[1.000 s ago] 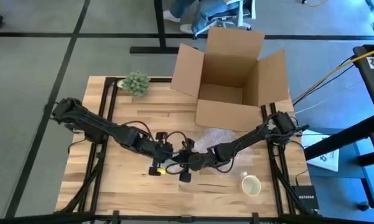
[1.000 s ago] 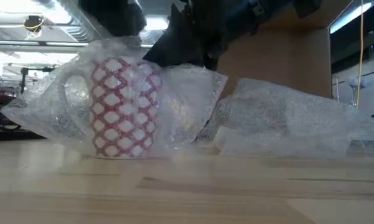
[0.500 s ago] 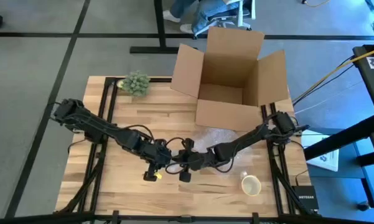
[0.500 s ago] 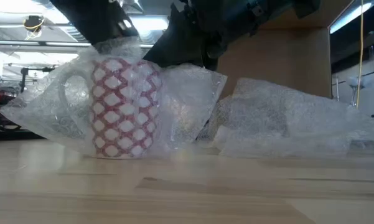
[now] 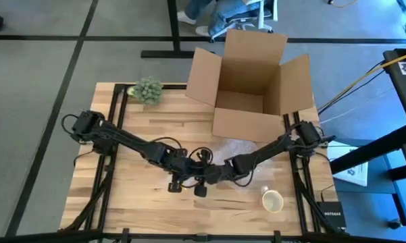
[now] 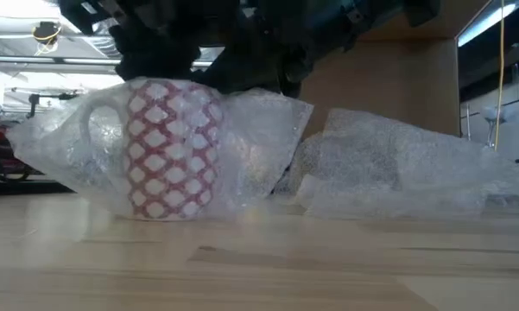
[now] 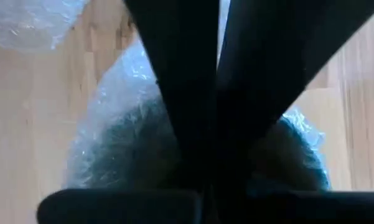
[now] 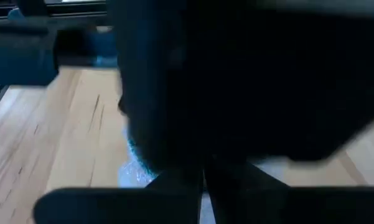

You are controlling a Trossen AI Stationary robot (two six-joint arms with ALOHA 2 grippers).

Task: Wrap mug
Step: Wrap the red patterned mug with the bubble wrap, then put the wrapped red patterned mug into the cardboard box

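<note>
Standing upright on the tabletop (image 5: 121, 189), the mug (image 6: 171, 147) is red and white with a lattice pattern, and bubble wrap (image 6: 268, 151) covers it on all sides. Its handle points to the left in the low view. More wrap lies loose beside it, toward the right arm's side.

Both arms meet right above the mug near the front middle of the tabletop. The left end effector (image 5: 179, 177) is directly over the mug; in its wrist view the two fingers (image 7: 187, 93) are pressed together with almost no gap, over the wrapped mug. The right end effector (image 5: 204, 179) is just beside it, and I cannot tell how its fingers stand, because its view is nearly all dark.

An open box (image 5: 250, 88) stands at the back, a small plant (image 5: 147, 90) at the back left, and a cup (image 5: 272, 200) at the front right.
</note>
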